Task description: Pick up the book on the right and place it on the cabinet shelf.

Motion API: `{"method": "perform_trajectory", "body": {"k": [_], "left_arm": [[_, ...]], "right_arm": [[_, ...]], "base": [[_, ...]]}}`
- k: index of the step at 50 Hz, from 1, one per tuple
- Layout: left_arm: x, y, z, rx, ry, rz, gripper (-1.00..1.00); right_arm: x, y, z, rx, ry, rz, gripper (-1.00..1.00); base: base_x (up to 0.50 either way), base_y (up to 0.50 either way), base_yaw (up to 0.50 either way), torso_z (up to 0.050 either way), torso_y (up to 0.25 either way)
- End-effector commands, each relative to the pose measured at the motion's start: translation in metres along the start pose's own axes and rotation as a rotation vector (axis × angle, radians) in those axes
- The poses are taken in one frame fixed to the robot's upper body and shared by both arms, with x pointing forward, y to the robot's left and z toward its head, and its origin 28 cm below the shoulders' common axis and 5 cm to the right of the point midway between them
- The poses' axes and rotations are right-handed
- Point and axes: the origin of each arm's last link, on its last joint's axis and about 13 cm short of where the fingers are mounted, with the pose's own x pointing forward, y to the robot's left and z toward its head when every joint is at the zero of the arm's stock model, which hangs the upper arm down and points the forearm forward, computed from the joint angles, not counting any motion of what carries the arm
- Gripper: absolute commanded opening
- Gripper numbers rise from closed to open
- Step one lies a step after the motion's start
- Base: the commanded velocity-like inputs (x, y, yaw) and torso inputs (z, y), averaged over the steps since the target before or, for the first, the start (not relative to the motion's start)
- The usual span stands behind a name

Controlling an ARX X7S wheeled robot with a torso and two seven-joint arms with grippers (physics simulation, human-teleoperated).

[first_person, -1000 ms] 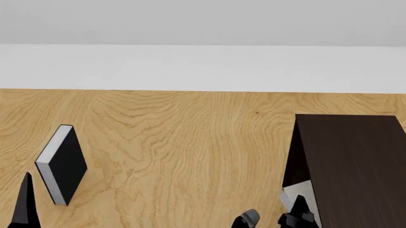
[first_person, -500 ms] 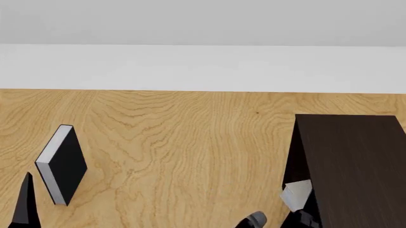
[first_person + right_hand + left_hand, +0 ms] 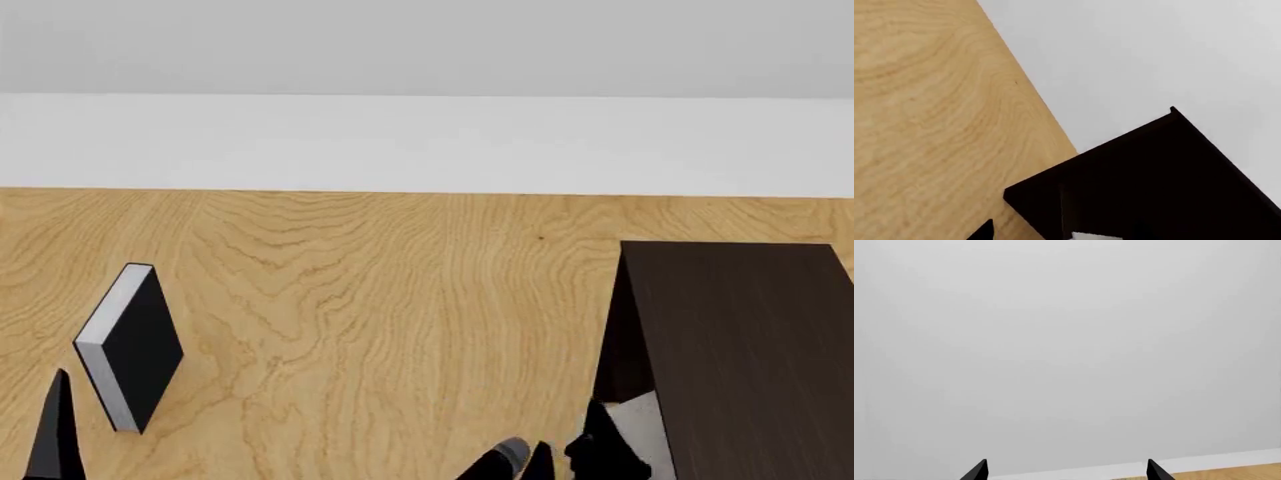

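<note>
Head view: the book (image 3: pixel 638 420), pale grey, sits at the near right against the cabinet shelf (image 3: pixel 747 350), with the right gripper (image 3: pixel 567 462) beside it, grip hidden. Left wrist view: the left gripper (image 3: pixel 1066 471) idles, tips apart, facing wall. Right wrist view: book corner (image 3: pixel 1095 236) enters the shelf opening (image 3: pixel 1154 190) for placing.

no readable text, labels or numbers on anything.

On the surface (image 3: pixel 400 300), the black-covered book (image 3: pixel 131 345) stands at the left; the cabinet shelf (image 3: pixel 741 350) stands at the right, the book (image 3: pixel 638 425) at its near-left opening.
</note>
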Motion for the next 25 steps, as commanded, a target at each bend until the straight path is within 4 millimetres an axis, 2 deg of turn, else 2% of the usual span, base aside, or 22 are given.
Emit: {"method": "perform_trajectory", "body": {"k": [1, 7, 17, 25], "left_arm": [[-0.003, -0.001, 0.001, -0.003, 0.001, -0.002, 1.00], [-0.003, 0.000, 0.001, -0.003, 0.003, 0.000, 1.00], [-0.004, -0.001, 0.000, -0.006, 0.004, 0.002, 1.00], [-0.003, -0.002, 0.000, -0.006, 0.007, -0.001, 1.00]], "right_arm": [[-0.004, 0.014, 0.037, -0.003, -0.210, 0.124, 1.00], [-0.013, 0.023, 0.045, -0.036, -0.272, 0.161, 1.00], [-0.017, 0.026, 0.045, -0.045, -0.286, 0.175, 1.00], [-0.018, 0.027, 0.048, 0.046, -0.284, 0.176, 1.00]], "base": [[0.00, 0.00, 0.00, 0.000, 0.000], [0.00, 0.00, 0.00, 0.000, 0.000], [0.00, 0.00, 0.00, 0.000, 0.000], [0.00, 0.00, 0.00, 0.000, 0.000]]}}
